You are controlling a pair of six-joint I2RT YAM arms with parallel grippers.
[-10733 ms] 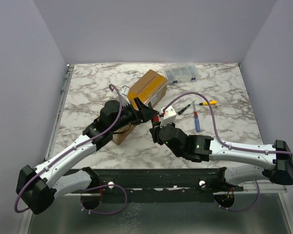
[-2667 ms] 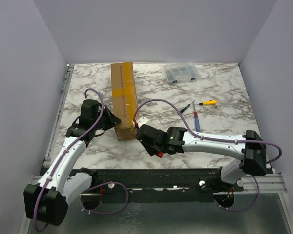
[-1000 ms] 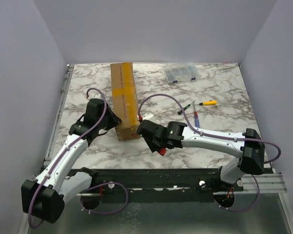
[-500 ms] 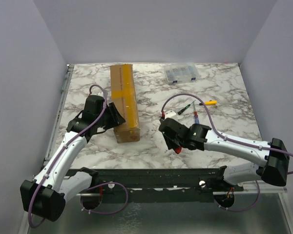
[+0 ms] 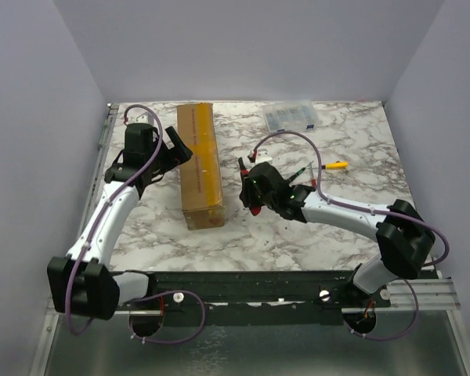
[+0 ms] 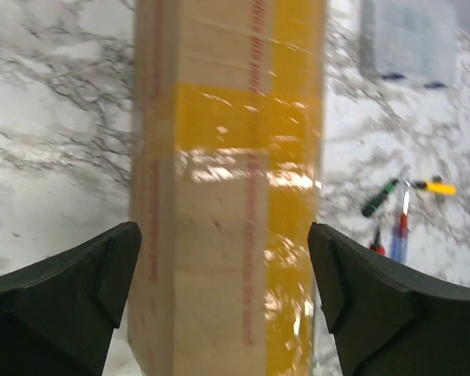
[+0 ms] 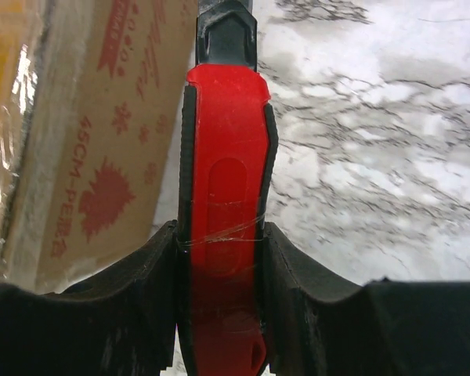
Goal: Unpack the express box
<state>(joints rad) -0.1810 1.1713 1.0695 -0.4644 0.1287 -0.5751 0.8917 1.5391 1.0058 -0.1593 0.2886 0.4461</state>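
At the table's (image 5: 352, 227) 11 o'clock lay the box (image 5: 201, 164), seam up. The left gripper (image 5: 175, 149), jaws wide at its 9 o'clock, braced nothing. The right gripper (image 5: 256, 190), at 3 o'clock, clamped a cutter (image 7: 223, 211), whose stroke could shove the box.

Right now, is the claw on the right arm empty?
No, the right claw is clamped on a red-handled tool, right beside the express box.

The express box (image 5: 200, 168) is brown with yellow tape (image 6: 294, 157) and red print, the table (image 5: 360, 141) grey-veined white marble, the cutter (image 7: 223, 204) red-and-black.
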